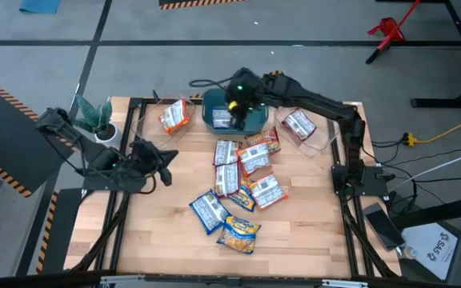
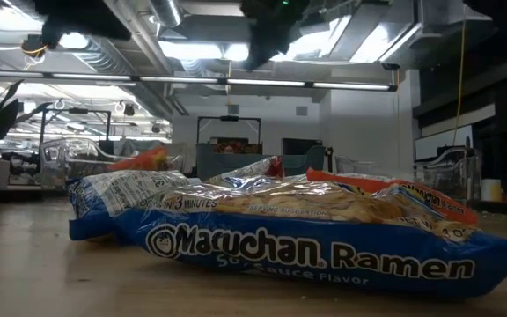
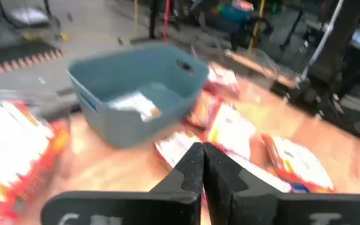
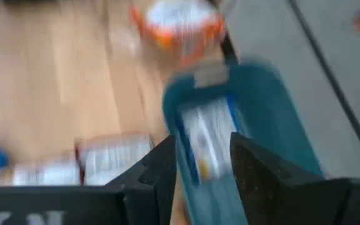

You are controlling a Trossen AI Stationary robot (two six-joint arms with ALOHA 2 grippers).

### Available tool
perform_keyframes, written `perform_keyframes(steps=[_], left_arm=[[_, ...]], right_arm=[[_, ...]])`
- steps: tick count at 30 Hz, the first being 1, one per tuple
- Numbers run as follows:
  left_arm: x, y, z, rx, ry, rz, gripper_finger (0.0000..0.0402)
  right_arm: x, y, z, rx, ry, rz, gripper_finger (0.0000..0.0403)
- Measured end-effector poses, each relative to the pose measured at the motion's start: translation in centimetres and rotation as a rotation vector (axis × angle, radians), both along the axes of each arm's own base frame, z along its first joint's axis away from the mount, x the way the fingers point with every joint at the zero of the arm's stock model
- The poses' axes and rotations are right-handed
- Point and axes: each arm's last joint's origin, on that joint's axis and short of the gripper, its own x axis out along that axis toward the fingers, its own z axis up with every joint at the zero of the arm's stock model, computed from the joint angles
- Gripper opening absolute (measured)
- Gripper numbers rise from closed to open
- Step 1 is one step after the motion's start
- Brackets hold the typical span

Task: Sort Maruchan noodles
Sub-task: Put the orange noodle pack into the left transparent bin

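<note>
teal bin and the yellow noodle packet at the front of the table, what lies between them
In the high view, a cluster of red-white and blue-white noodle packets covers the stretch between the teal bin and the yellow packet; little bare wood shows there.

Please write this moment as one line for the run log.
left gripper: shut, empty, moving at table's left | right gripper: open, empty, above teal bin | blue-white packet: in bin | pile: unsorted mid-table

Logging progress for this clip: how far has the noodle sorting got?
Early. Done: one blue-white packet lies in the teal bin, an orange packet in the left clear container, a red-white one in the right. In hand: nothing; the right gripper hovers over the bin, jaws open. Left: about eight packets piled mid-table. The left gripper is moving, shut.
</note>
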Motion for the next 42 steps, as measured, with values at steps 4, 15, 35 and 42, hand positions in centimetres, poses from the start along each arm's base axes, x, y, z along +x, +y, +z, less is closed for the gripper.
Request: perform_keyframes(steps=[4, 15, 35, 42], left_arm=[[1.1, -0.4, -2.1, -0.045, -0.019, -0.065, 0.0], [3.7, -1.7, -7.2, -0.174, -0.217, -0.249, 0.0], [9.2, -3.2, -7.3, -0.21, -0.317, -0.404, 0.0], [13.9, -3.6, -5.0, -0.027, -0.28, -0.468, 0.0]], right_arm=[[-4.9, 1.5, 3.6, 0.029, 0.048, -0.086, 0.0122], [-12.9, 7.8, -1.6, 0.199, 0.234, -0.201, 0.011], [-19.6, 17.3, -21.1, 0.562, 0.045, -0.416, 0.0245], [-19.7, 19.7, -20.7, 0.362, -0.021, -0.197, 0.0243]])
